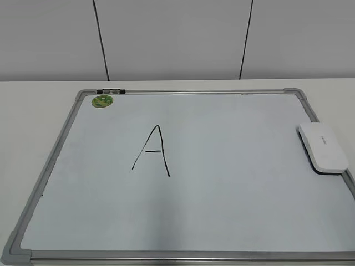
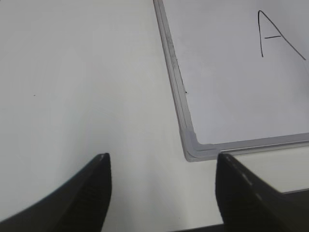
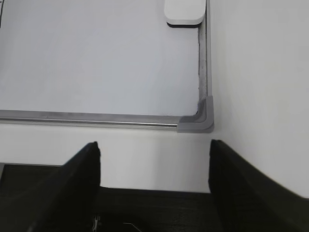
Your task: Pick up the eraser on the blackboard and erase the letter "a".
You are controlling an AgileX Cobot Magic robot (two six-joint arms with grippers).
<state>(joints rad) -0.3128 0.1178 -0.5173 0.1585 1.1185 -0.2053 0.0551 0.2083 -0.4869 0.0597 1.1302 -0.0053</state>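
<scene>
The blackboard (image 1: 222, 188) is a white board with a grey frame, lying flat on the table. The white eraser (image 1: 323, 147) lies on its right edge. No small letter "a" shows on the board in any view. My left gripper (image 2: 161, 157) is open and empty over the table, just off the board's near left corner (image 2: 193, 147). My right gripper (image 3: 154, 145) is open and empty in front of the board's near right corner (image 3: 198, 123). The eraser (image 3: 184, 10) lies well ahead of it, by the right frame. Neither gripper shows in the exterior view.
A tall capital "A" (image 1: 152, 151) in black marker stands left of the board's middle; it also shows in the left wrist view (image 2: 275, 36). A green round sticker (image 1: 102, 101) and a small dark clip (image 1: 110, 90) sit at the far left corner. A grey panelled wall stands behind the table.
</scene>
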